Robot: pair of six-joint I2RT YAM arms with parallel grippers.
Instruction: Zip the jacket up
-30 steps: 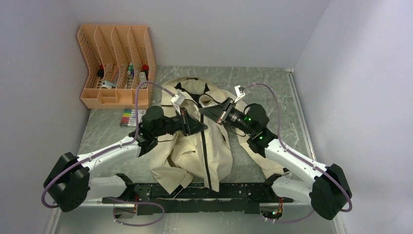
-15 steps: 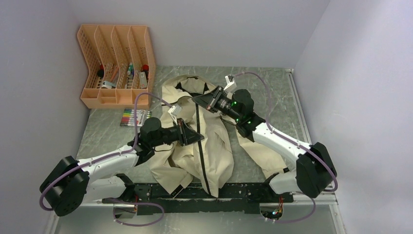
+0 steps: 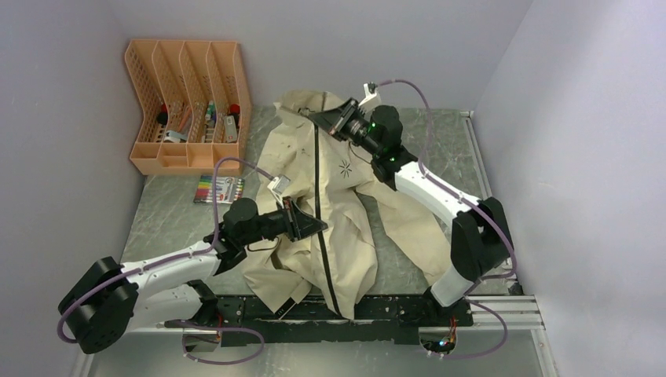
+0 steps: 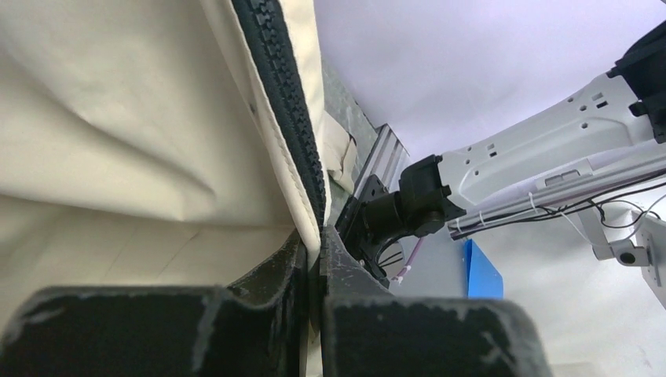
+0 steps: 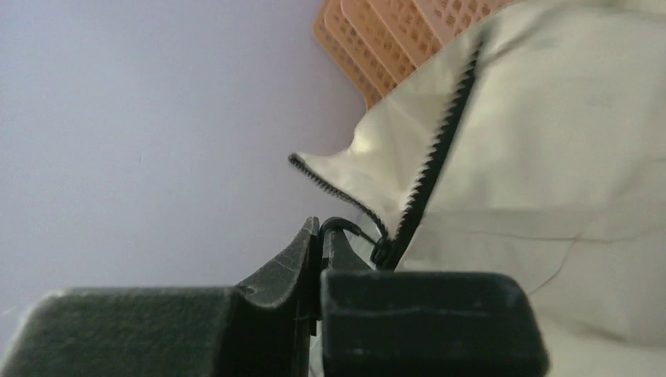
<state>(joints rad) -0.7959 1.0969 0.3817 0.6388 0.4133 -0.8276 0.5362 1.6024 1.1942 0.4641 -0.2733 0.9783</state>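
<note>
The beige jacket (image 3: 345,228) lies stretched lengthwise on the table, its dark zipper (image 3: 320,196) closed up to near the collar, a starburst logo (image 3: 345,166) on the chest. My right gripper (image 3: 314,118) is at the collar, shut on the zipper pull (image 5: 339,225), with the slider (image 5: 382,253) just beside its fingertips. My left gripper (image 3: 323,226) is lower down, shut on the zippered front edge of the jacket (image 4: 302,181). Above the slider the two tooth rows (image 5: 330,182) still part.
An orange desk organizer (image 3: 188,102) with small items stands at the back left. A pack of coloured markers (image 3: 217,188) lies in front of it. Walls close in on both sides and behind. A metal rail (image 3: 345,310) runs along the near table edge.
My right gripper has pulled the zipper pull far up toward the collar, closing the front and straightening the jacket. My left gripper slid slightly nearer, still holding the lower front.
</note>
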